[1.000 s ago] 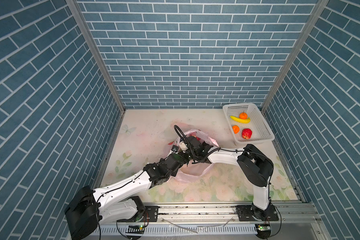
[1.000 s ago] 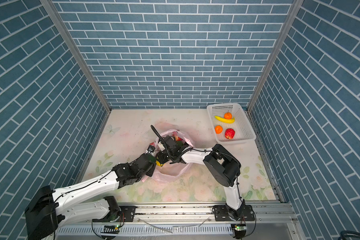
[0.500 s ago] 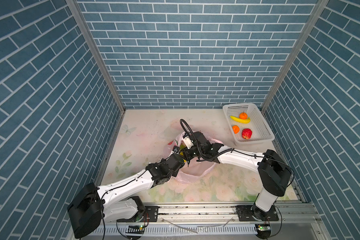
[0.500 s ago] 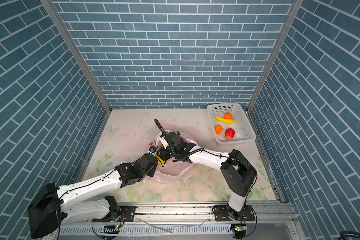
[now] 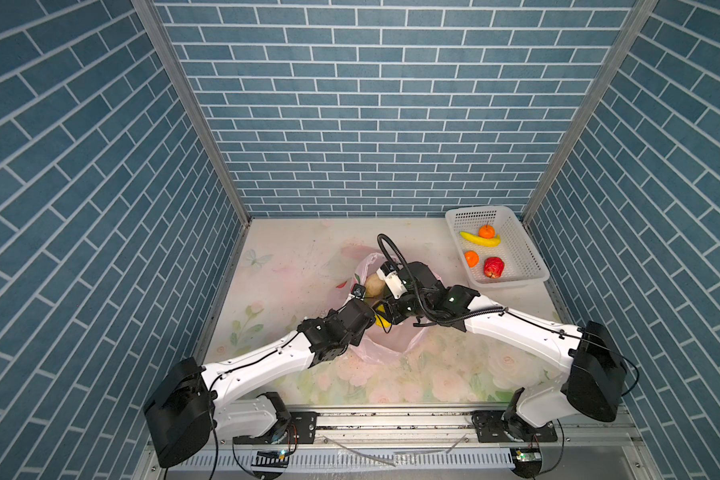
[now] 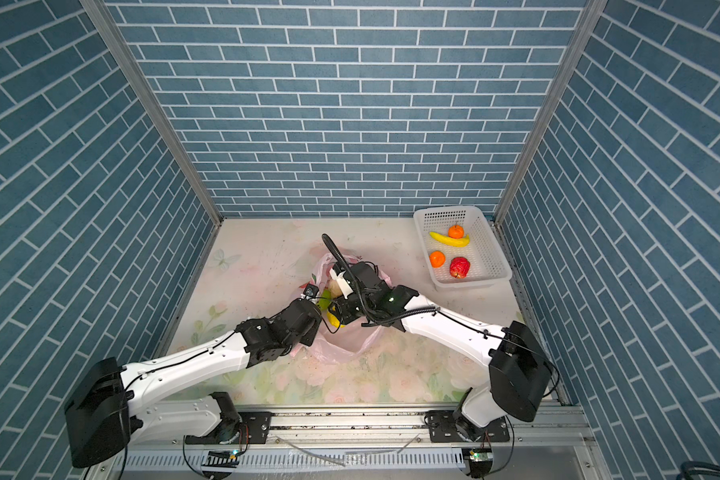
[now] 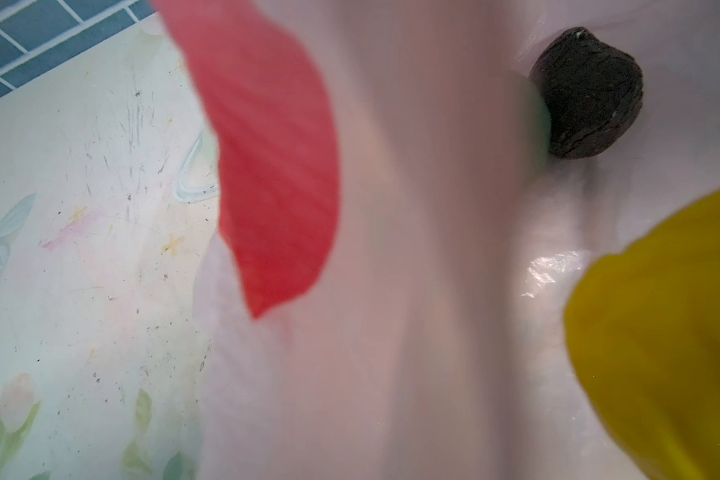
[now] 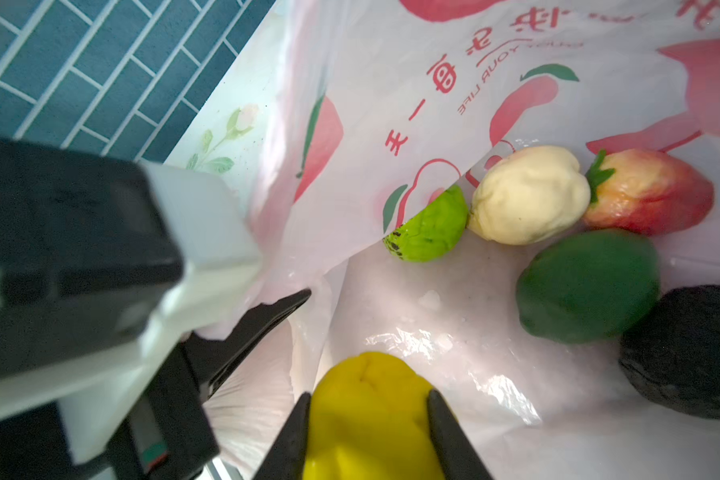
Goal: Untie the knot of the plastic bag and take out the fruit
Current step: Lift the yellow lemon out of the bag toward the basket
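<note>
The pink plastic bag [image 5: 377, 353] [image 6: 337, 353] lies open mid-table; the knot is out of view. My right gripper [image 8: 368, 397] reaches into its mouth and is shut on a yellow lemon [image 8: 366, 374] [image 5: 381, 323]. Loose fruit lies deeper in the bag: a bumpy light green one [image 8: 429, 228], a cream one [image 8: 528, 195], a strawberry [image 8: 649, 191], a green one [image 8: 587, 286] and a dark avocado [image 8: 691, 353] [image 7: 587, 95]. My left gripper [image 5: 366, 319] is shut on the bag's rim film, one of its fingers [image 8: 267, 311] showing. Pink film covers part of the left wrist view.
A white basket [image 5: 516, 249] [image 6: 485, 245] stands at the back right against the wall, holding a banana [image 5: 481, 240], two orange fruits and a red apple [image 5: 494, 267]. Blue brick walls close in three sides. Both forearms cross low over the front of the mat.
The right arm's elbow has swung outward to the right and lower, while its gripper stayed in the bag's mouth. The left arm has hardly moved.
</note>
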Tool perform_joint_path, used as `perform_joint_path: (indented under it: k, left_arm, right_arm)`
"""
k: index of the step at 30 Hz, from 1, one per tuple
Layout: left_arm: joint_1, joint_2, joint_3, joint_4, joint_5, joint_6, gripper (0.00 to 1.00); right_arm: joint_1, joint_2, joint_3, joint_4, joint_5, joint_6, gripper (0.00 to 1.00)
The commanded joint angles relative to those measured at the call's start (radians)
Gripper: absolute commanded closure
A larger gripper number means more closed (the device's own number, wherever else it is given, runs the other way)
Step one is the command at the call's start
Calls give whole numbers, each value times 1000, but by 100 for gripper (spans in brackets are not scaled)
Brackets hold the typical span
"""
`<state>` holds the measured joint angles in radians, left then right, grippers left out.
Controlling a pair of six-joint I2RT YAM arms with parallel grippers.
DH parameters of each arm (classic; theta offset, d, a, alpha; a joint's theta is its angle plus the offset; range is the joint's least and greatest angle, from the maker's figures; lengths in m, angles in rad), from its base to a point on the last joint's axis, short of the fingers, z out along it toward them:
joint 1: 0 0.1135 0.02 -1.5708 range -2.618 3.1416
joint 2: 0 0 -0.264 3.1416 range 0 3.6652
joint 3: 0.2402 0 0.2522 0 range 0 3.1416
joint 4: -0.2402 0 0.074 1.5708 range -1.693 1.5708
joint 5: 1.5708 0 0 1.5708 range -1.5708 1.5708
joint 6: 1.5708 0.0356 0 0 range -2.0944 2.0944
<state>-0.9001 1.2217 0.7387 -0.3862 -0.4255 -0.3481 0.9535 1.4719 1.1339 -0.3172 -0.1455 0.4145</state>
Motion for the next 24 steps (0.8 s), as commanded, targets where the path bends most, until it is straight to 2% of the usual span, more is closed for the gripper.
perform_joint_path:
  k: [1, 5, 9, 17, 21, 24]
  left_arm:
    - [2, 17, 32, -32, -15, 7, 100]
    - [1, 22, 41, -34, -12, 12, 100]
    - [1, 20, 41, -36, -12, 13, 100]
    - [1, 23, 36, -27, -3, 15, 100]
    - [1, 19, 35, -24, -3, 15, 100]
    - [1, 8, 29, -29, -4, 11, 100]
  right_arm:
    - [-4, -73, 74, -120, 11, -14, 71]
    - [-27, -130, 158, -215, 6, -34, 71]
    - [-106, -169, 255, -274, -27, -43, 71]
    - [-359, -174, 437, -271, -115, -68, 71]
    - [-510, -155, 419, -247, -131, -89, 71]
    - [-640, -140, 345, -176, -151, -86, 71]
